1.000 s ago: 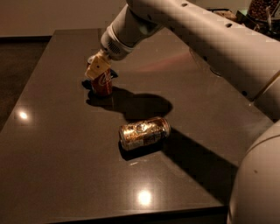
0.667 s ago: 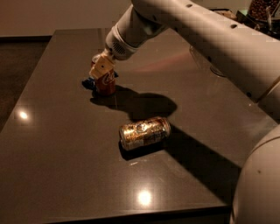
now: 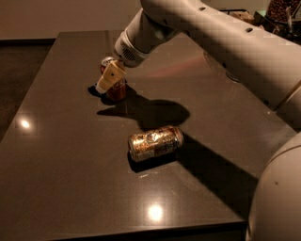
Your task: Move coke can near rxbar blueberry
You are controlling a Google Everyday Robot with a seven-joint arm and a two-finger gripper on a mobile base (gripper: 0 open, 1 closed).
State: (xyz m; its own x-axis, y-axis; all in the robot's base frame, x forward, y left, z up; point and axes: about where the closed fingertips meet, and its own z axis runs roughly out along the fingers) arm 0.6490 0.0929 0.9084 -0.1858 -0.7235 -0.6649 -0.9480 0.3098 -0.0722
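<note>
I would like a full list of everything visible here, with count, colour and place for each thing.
coke can: 1, red with silver top, far left part of the table, partly behind the pincer.
second can: 1, gold and silver, lying on its side near the table's middle.
table: 1, dark and glossy, bearing both cans.
containers: count unclear, dark, beyond the table at far right.
arm: 1, white, reaching in from the right.
pincer: 1, cream, at the coke can.

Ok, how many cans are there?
2. The coke can stands far left, with the claw at it; the gold-and-silver can lies sideways, nearer the camera. The arm may hide others.
</note>
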